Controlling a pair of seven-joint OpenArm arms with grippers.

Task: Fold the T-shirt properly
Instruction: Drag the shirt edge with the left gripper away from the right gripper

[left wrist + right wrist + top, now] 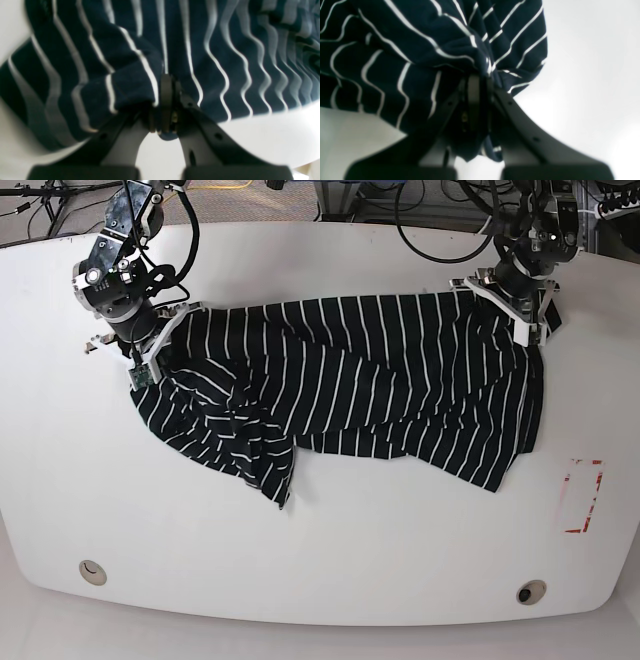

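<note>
My left claw [168, 100] clamped tight on T-shirt [370, 380] edge, far right; my right claw [480, 85] pinching bunched fabric, far left.

both arms [125, 280] were black and grey metal with white brackets, black cables looping off them above the white table [330, 560]; finger links showed small screw holes.

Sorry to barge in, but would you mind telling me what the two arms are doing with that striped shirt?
They are working on folding the T-shirt, a dark one with thin white stripes, on the white table. The left hand is shut on one edge of the fabric and the right hand is shut on a bunched edge at the other end. Between them the T-shirt lies spread but rumpled, with one part trailing toward the table's front; no neat fold is made yet.
</note>
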